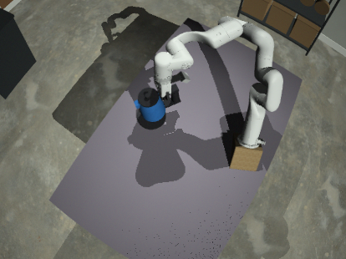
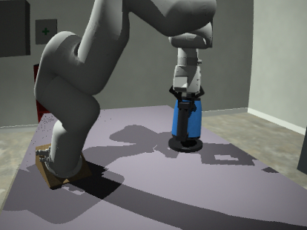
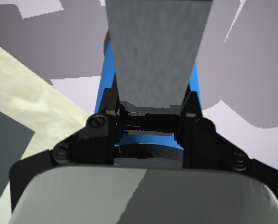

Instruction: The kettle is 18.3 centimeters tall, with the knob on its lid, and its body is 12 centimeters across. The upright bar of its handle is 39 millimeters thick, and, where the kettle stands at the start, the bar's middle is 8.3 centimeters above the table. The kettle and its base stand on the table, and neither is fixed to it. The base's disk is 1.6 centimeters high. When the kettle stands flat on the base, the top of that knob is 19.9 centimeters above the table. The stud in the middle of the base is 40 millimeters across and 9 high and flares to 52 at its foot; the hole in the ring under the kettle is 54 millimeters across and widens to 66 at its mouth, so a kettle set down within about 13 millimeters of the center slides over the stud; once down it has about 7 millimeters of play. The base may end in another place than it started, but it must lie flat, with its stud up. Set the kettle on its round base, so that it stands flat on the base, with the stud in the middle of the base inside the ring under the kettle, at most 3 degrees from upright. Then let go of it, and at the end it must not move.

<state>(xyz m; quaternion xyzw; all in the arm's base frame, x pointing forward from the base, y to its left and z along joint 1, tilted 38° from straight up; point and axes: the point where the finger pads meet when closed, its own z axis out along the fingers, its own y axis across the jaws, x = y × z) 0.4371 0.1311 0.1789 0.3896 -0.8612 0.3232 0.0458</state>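
Observation:
The blue kettle (image 1: 150, 109) with a dark lid and dark handle is upright over the round black base (image 2: 185, 145). It is held a little above the base, not yet seated. In the side view the kettle (image 2: 187, 119) shows its handle bar toward the camera. My gripper (image 2: 186, 102) comes down from above and is shut on the kettle's handle bar. In the overhead view the gripper (image 1: 165, 96) sits at the kettle's right side. In the wrist view the grey handle bar (image 3: 157, 55) runs between the fingers, with the blue body behind it.
The arm's pedestal is a brown block (image 1: 246, 157) at the table's right edge. A dark cabinet (image 1: 12, 57) stands on the floor at left. A shelf with brown boxes (image 1: 288, 11) stands at the back right.

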